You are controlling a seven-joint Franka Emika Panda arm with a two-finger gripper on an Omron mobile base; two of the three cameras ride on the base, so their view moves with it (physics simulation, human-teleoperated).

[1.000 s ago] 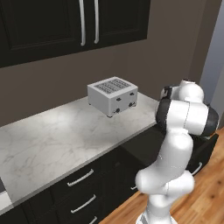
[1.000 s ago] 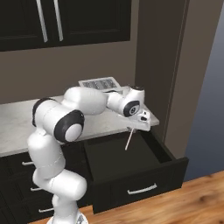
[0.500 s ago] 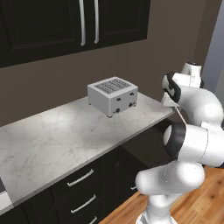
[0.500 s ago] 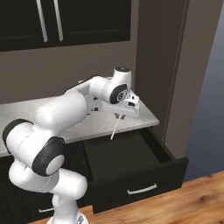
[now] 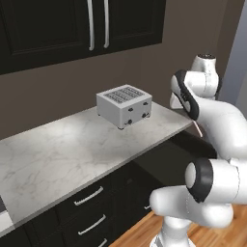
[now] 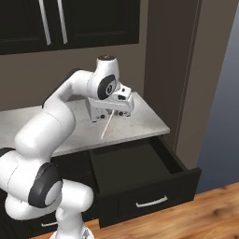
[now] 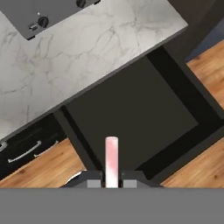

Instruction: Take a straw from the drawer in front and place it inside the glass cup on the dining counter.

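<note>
While the hand [image 7: 111, 183] pinches the straw [image 7: 111, 159] between both fingertips, the straw hangs free above the open drawer [image 6: 140, 175], beside the marble surface [image 6: 84, 128] carrying the toaster [image 5: 124, 105]. Judgement: very light, thin, smooth, so it can pivot or slip if swung fast. Grip looks near one end; mid-length would be steadier.
</note>
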